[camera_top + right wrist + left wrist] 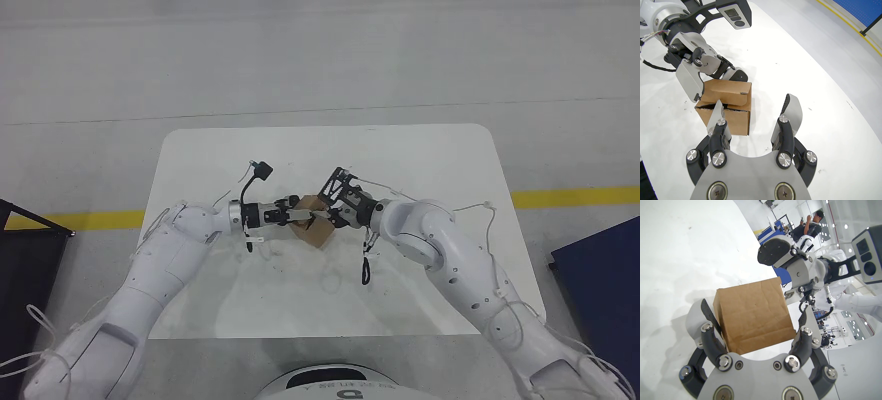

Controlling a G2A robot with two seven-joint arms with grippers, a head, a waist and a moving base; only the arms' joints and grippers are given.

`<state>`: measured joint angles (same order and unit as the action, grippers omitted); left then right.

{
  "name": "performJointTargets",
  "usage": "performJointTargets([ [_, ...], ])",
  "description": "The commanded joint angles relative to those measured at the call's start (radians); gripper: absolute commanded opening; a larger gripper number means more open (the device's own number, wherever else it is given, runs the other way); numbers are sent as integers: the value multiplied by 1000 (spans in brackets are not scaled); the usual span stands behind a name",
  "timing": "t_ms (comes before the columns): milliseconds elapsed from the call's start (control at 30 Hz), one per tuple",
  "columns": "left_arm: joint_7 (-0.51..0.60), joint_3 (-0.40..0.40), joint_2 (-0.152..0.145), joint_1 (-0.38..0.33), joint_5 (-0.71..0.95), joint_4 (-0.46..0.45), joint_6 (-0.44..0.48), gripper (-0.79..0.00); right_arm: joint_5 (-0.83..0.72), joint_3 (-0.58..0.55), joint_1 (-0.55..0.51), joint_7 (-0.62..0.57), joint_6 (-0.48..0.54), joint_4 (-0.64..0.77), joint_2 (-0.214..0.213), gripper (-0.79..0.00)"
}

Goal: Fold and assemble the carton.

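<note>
Our left gripper (755,307) is open around the brown carton (728,115), over the white table (430,290). Our right gripper (754,100) is spread, with one fingertip (718,106) at the carton's loose flaps, which face it. This arm seems better placed to tuck them.

White table (430,160), pale grey floor (300,60), yellow floor stripe (580,197), blue partition (610,290)

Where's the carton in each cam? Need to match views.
Top view: carton, centre of picture, between left gripper and right gripper.
Left wrist view: carton between left gripper's open fingers.
Right wrist view: carton at one right gripper finger, left gripper open at its far side.
Shared landmark: left gripper open around carton.
</note>
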<state>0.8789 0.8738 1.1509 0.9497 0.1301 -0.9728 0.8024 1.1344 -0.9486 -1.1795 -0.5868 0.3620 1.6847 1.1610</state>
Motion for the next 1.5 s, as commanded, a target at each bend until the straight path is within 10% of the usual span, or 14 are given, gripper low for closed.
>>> performJointTargets([
  [0,3,-2,1,-2,0,2,-1,0,0,-3,-2,-6,1,0,-1,-215],
  [1467,43,-84,40,-84,-64,89,-57,0,17,-55,-47,-100,39,24,-15,-296],
])
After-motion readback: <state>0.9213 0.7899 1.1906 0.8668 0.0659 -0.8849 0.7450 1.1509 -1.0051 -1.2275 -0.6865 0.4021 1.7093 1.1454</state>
